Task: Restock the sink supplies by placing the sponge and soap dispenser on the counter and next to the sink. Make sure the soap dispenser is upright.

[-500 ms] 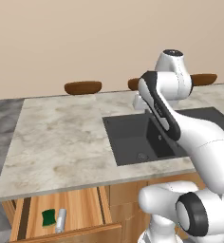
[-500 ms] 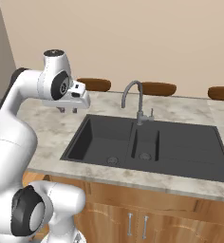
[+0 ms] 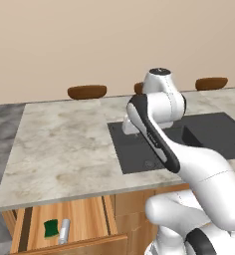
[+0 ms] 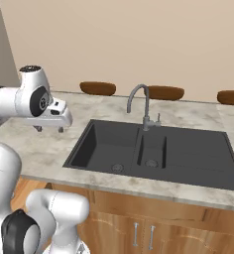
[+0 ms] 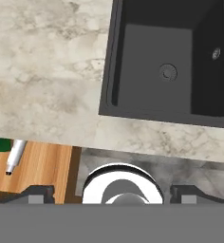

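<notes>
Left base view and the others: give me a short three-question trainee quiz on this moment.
1. True or false: the sponge lies on the counter.
2. How does the soap dispenser lie?
A. upright beside the faucet
B. on its side in the open drawer
C. in the sink
3. Fill in: the gripper hovers with its jaws ____ and holds nothing.

Key:
1. False; it lies in the drawer, beside the dispenser.
2. B
3. open
</notes>
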